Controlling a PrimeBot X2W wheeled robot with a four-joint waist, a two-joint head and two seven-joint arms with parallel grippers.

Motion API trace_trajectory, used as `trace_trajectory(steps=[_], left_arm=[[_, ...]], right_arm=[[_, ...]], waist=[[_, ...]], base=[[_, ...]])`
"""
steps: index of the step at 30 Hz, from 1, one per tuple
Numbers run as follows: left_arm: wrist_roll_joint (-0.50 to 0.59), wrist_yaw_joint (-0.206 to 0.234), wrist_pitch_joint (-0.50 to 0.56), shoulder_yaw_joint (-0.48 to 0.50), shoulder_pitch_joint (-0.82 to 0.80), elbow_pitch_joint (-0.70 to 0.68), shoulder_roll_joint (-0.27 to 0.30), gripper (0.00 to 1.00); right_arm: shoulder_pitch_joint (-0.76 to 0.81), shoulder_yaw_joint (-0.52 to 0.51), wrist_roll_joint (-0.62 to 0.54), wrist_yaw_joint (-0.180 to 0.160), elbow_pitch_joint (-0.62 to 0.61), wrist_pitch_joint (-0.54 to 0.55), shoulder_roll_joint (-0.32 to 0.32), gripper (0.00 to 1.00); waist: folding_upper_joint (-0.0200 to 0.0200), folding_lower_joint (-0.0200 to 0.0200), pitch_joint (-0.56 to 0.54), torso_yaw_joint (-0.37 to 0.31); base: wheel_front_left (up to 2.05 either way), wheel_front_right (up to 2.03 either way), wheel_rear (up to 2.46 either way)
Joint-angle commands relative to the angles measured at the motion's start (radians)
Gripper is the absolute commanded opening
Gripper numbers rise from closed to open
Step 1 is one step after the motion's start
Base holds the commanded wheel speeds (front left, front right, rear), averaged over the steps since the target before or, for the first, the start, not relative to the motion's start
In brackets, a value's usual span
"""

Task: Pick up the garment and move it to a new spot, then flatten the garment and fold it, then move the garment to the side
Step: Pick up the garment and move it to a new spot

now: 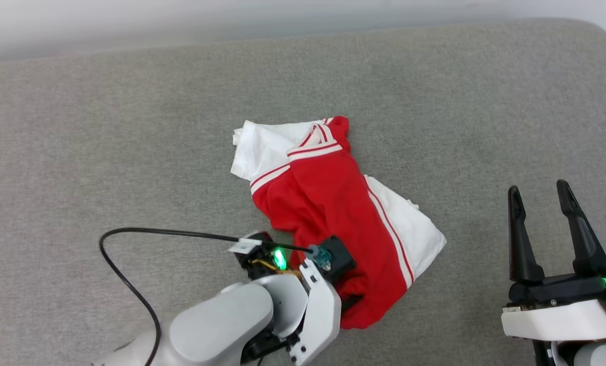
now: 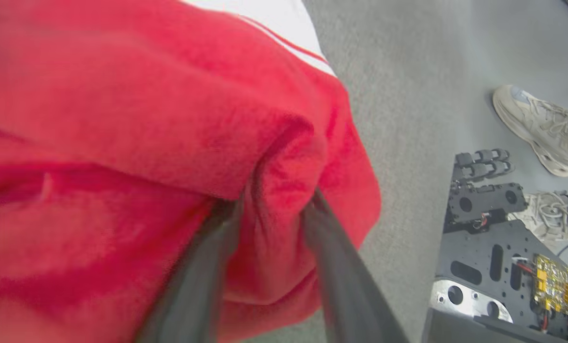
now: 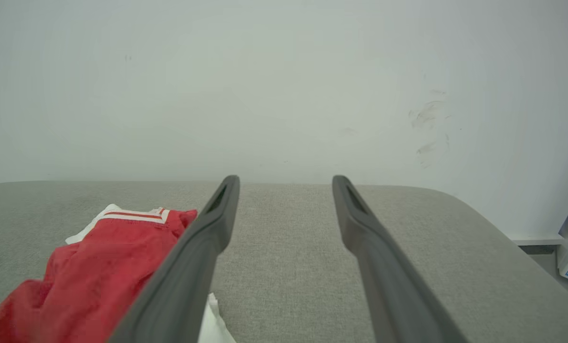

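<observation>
The garment (image 1: 328,203) lies crumpled in the middle of the grey padded surface, red with white sleeves and striped trim; no numerals show. My left gripper (image 2: 274,202) reaches into its near red edge from the lower left, and the left wrist view shows a bunched fold of red fabric (image 2: 284,228) pinched between the two dark fingers. In the head view the left wrist (image 1: 313,269) covers those fingers. My right gripper (image 1: 539,193) stands open at the lower right, well clear of the shirt, and the garment (image 3: 98,281) sits left of its fingers in the right wrist view.
The grey padded surface (image 1: 130,127) stretches wide on every side of the shirt. A black cable (image 1: 130,254) loops out from the left wrist. Off the surface's edge, the left wrist view shows the robot's base (image 2: 493,267) and a person's pale shoes (image 2: 536,128).
</observation>
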Motion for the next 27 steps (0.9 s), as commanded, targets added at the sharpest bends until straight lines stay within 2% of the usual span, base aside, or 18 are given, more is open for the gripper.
trace_trajectory(steps=[1, 6, 10, 11, 16, 21, 27], left_arm=[[0.023, 0.009, -0.056, 0.020, -0.021, -0.002, -0.010, 1.00], [0.085, 0.081, -0.219, 0.070, -0.023, -0.018, -0.016, 1.00], [0.106, 0.156, -0.333, 0.126, -0.003, -0.044, -0.008, 1.00], [0.106, 0.156, -0.333, 0.126, -0.003, -0.044, -0.008, 1.00], [0.131, 0.287, -0.482, 0.217, 0.032, -0.050, 0.012, 1.00], [0.152, 0.424, -0.537, 0.334, 0.100, -0.067, 0.039, 1.00], [0.235, 0.530, -0.541, 0.531, 0.250, -0.179, 0.062, 1.00]], right_arm=[[0.009, -0.001, -0.003, -0.001, 0.003, -0.002, 0.001, 1.00], [0.042, -0.009, 0.004, -0.001, 0.016, -0.002, 0.001, 1.00], [0.065, -0.016, 0.005, -0.001, 0.024, -0.002, 0.001, 1.00], [0.065, -0.016, 0.005, -0.001, 0.024, -0.002, 0.001, 1.00], [0.076, -0.023, 0.000, -0.001, 0.030, -0.002, 0.001, 1.00], [0.084, -0.036, -0.004, -0.001, 0.038, -0.002, 0.001, 1.00], [0.094, -0.051, 0.007, -0.001, 0.043, -0.002, 0.001, 1.00]], waist=[[0.0000, 0.0000, -0.019, 0.013], [0.0000, 0.0000, -0.067, 0.043], [0.0000, 0.0000, -0.099, 0.069], [0.0000, 0.0000, -0.099, 0.069], [0.0000, 0.0000, -0.127, 0.098], [0.0000, 0.0000, -0.146, 0.119], [0.0000, 0.0000, -0.160, 0.135]], base=[[0.00, 0.00, 0.00], [0.00, 0.00, 0.00], [0.00, 0.00, 0.00], [0.00, 0.00, 0.00], [0.00, 0.00, 0.00], [0.00, 0.00, 0.00], [0.00, 0.00, 0.00]])
